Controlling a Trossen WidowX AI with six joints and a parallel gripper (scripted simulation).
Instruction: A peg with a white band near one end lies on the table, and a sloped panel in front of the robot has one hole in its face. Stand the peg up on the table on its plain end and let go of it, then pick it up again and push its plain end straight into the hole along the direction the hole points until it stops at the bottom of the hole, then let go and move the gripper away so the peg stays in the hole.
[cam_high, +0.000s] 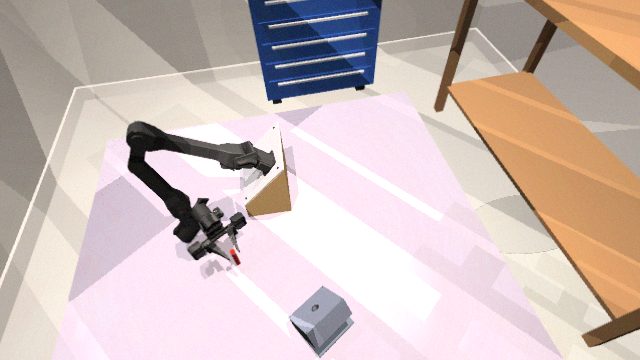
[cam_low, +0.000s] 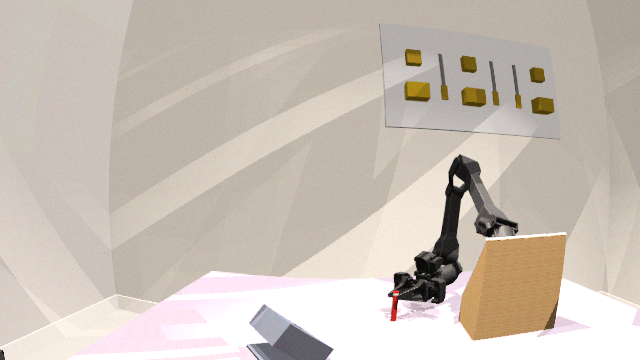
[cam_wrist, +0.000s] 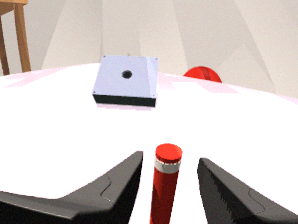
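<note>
The red peg (cam_high: 236, 258) (cam_low: 394, 309) (cam_wrist: 164, 195) stands about upright on the table, its white-banded end up and its plain end down. My gripper (cam_high: 234, 254) (cam_low: 395, 294) (cam_wrist: 170, 160) is open around the peg's upper part. In the wrist view a gap shows between the peg and each finger. The peg's foot is outside the wrist view. The grey block with the sloped panel (cam_high: 327, 305) (cam_low: 287, 327) (cam_wrist: 112, 80) stands apart from the peg, beyond the fingertips. Its one dark hole (cam_high: 315, 307) (cam_wrist: 127, 74) shows in the middle of the face.
A wooden wedge (cam_high: 272, 197) (cam_low: 517, 287) with a white sloped face stands beside the arm, at the arm's mounted end. A red round object (cam_wrist: 202, 74) shows behind the table in the wrist view. A blue drawer cabinet (cam_high: 320, 50) and a wooden shelf (cam_high: 550, 150) stand beyond the table.
</note>
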